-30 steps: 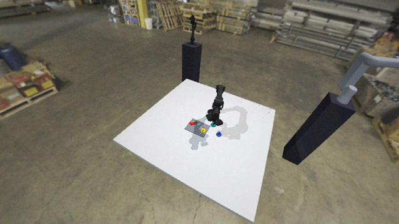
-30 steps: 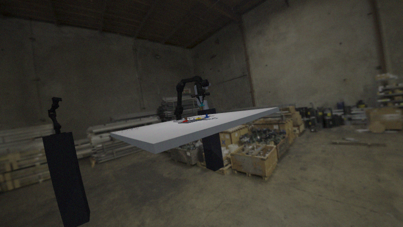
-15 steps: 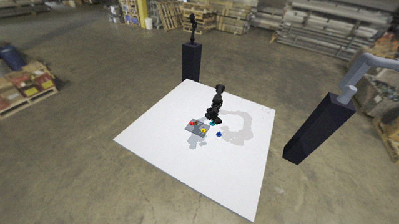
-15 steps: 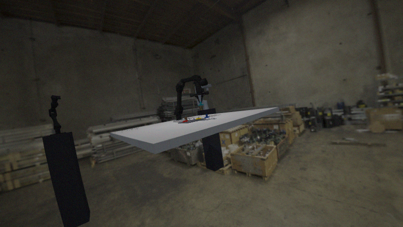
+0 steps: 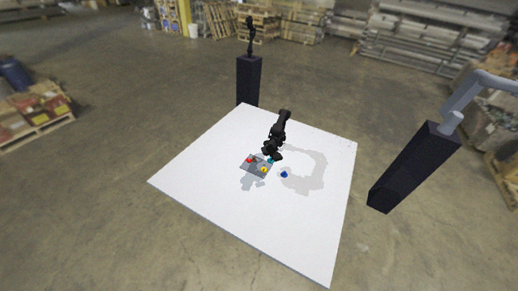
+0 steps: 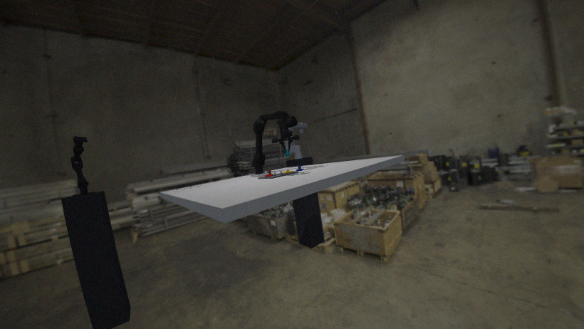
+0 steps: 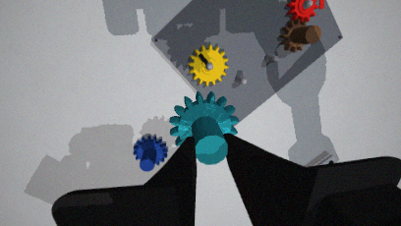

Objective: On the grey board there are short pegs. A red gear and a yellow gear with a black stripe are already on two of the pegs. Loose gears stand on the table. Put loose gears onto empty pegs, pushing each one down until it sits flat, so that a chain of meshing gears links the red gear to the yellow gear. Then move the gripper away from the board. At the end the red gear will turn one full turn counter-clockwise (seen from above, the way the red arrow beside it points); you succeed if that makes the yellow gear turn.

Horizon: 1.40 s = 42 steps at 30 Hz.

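Observation:
My gripper (image 7: 208,141) is shut on the handle of the teal gear (image 7: 203,110) (image 5: 270,160) (image 6: 287,152) and holds it in the air above the table near the board's edge. The grey board (image 7: 307,61) (image 5: 244,169) bears the yellow gear (image 7: 216,69) (image 5: 263,169) with its black stripe and the red gear (image 7: 301,11) (image 5: 247,160). A brown gear (image 7: 290,39) (image 5: 253,159) with an upright handle is on the board right beside the red gear. Two bare pegs show: one peg (image 7: 241,80) near the yellow gear and another peg (image 7: 270,59) between it and the brown gear.
A loose blue gear (image 7: 151,148) (image 5: 284,174) (image 6: 299,167) with a handle stands on the white table (image 5: 286,224) (image 6: 228,196), off the board on the yellow gear's side. Arm shadows fall across board and table.

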Motion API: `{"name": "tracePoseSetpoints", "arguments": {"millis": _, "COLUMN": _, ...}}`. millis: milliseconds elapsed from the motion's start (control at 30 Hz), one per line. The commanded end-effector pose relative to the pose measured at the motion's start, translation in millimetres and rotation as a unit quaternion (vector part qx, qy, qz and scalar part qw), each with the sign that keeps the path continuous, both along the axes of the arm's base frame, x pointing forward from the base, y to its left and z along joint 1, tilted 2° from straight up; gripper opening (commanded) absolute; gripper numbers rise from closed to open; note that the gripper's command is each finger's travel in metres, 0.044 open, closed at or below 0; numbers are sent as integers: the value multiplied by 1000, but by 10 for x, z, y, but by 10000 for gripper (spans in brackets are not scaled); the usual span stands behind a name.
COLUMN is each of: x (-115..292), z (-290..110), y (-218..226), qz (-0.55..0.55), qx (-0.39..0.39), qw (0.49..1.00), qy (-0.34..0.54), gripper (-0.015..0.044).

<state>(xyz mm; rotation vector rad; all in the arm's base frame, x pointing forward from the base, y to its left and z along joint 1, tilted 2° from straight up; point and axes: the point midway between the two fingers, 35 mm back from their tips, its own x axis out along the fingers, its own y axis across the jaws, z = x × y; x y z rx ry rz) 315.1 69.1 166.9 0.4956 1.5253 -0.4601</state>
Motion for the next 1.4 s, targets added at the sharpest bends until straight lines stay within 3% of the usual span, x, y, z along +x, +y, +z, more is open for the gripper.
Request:
{"name": "tracePoseSetpoints", "arguments": {"millis": 0, "x": 2, "z": -33, "y": -89, "qz": 1, "qx": 0, "qw": 1000, "qy": -4, "gripper": 0}}
{"name": "tracePoseSetpoints", "arguments": {"millis": 1367, "x": -213, "z": -560, "y": -969, "qz": 1, "qx": -3, "qw": 1000, "qy": -3, "gripper": 0}}
